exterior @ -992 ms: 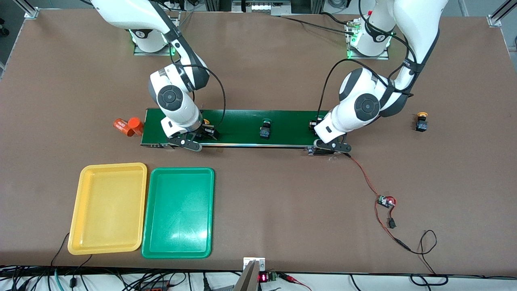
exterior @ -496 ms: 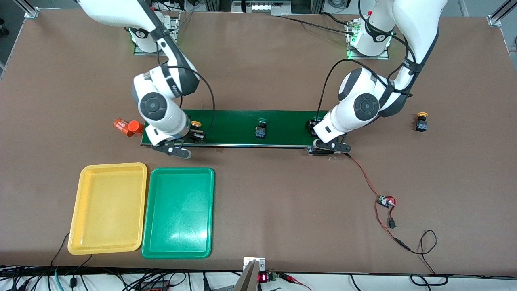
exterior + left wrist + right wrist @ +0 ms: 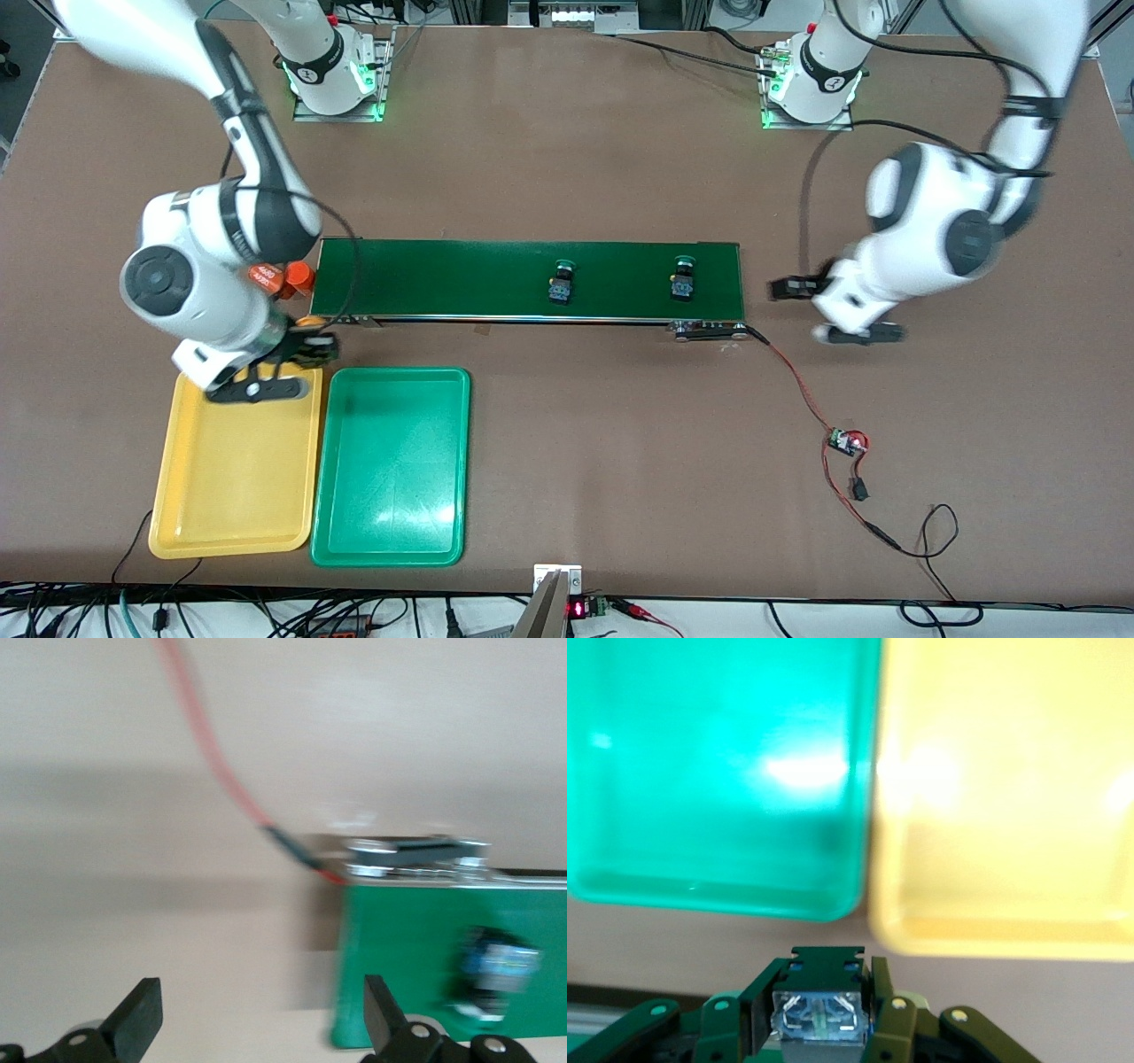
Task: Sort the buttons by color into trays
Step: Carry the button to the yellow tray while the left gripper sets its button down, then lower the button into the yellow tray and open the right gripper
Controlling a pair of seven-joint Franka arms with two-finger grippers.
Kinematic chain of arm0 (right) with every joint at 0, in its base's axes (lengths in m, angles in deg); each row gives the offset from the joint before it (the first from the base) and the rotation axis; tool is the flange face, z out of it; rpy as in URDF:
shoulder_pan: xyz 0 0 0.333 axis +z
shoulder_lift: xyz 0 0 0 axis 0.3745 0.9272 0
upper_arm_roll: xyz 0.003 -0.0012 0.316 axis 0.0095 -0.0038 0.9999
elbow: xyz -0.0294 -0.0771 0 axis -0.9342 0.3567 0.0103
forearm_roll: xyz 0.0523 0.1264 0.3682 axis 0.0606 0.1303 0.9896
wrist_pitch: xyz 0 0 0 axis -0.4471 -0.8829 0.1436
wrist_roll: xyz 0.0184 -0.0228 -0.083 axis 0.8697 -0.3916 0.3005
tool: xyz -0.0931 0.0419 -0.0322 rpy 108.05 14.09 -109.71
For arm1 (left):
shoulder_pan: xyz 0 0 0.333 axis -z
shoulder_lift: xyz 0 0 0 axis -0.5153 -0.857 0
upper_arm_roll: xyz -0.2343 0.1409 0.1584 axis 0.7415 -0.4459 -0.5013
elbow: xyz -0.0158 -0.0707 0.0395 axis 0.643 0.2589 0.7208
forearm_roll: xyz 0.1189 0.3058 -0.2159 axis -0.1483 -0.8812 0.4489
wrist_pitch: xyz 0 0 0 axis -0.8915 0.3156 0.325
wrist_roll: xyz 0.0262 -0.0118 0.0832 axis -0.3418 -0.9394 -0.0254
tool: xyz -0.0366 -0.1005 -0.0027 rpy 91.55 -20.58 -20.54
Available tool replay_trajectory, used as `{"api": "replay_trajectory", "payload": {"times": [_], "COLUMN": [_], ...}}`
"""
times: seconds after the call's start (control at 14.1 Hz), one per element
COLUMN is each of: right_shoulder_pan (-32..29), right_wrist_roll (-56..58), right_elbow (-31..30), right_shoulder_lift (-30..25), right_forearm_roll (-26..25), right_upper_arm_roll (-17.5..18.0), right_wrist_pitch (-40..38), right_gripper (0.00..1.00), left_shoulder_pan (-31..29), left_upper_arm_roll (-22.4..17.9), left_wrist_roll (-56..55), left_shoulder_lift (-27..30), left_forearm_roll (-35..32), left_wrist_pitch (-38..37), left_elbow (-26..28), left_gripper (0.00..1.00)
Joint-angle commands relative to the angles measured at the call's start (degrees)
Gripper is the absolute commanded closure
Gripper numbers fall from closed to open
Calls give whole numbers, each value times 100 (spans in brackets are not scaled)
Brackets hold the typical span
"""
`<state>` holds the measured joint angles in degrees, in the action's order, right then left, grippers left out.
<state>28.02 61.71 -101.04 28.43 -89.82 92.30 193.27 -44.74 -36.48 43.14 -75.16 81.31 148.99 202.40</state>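
My right gripper (image 3: 310, 347) is shut on a yellow-capped button (image 3: 308, 330), its black and clear body (image 3: 819, 1017) clamped between the jaws. It hangs over the table between the conveyor and the trays, by the yellow tray's (image 3: 235, 496) corner nearest the belt. The green tray (image 3: 390, 470) lies beside the yellow one; both show in the right wrist view, green (image 3: 718, 771) and yellow (image 3: 1010, 797). Two green buttons (image 3: 561, 282) (image 3: 682, 276) stand on the belt. My left gripper (image 3: 787, 288) is open and holds nothing, over bare table just off the belt's end (image 3: 407, 992).
The dark-green conveyor belt (image 3: 443, 279) runs across the middle of the table. An orange cylinder (image 3: 282, 277) lies at its end toward the right arm. A red wire with a small circuit board (image 3: 846, 440) trails from the belt's other end toward the front camera.
The right gripper closed on the yellow button, lifted it off the belt and carried it toward the yellow tray. The left gripper opened, left a green button on the belt and pulled away past the belt's end.
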Motion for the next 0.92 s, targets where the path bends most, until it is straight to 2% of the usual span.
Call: {"api": "replay_trajectory", "payload": {"times": [0.0, 0.14, 0.43, 0.57, 0.64, 0.71, 0.78, 0.85], "right_shoulder_pan": [-312, -514, -743, -805, -814, -831, -875, -893], "right_wrist_roll": [492, 598, 599, 599, 599, 503, 511, 502], "right_elbow": [822, 947, 947, 947, 947, 947, 947, 947], "right_shoulder_lift": [796, 1131, 1623, 1808, 1826, 1835, 1818, 1800], "right_forearm_roll": [-394, -702, -887, -905, -896, -862, -852, -835], "right_upper_arm_roll": [56, 56, 47, -14, -14, -14, -14, -14], "right_wrist_pitch": [114, 613, 1493, 1862, 1899, 1899, 1908, 1908], "right_gripper": [100, 100, 99, 92, 67, 25, 0, 0], "left_shoulder_pan": [-419, -622, -929, -1193, -1307, -1474, -1589, -1703], "left_upper_arm_roll": [38, 38, 38, 38, 38, 46, 46, 46], "left_wrist_roll": [316, 342, 448, 745, 982, 1202, 1404, 1537], "left_shoulder_lift": [-188, -338, -391, -426, -435, -470, -523, -584], "left_forearm_roll": [-863, -1236, -2176, -2317, -2379, -2379, -2379, -2379], "left_wrist_pitch": [-38, -29, 348, 384, 384, 384, 393, 480], "left_elbow": [73, 143, 670, 758, 759, 759, 750, 750], "left_gripper": [0, 0, 0, 0, 0, 0, 0, 0]}}
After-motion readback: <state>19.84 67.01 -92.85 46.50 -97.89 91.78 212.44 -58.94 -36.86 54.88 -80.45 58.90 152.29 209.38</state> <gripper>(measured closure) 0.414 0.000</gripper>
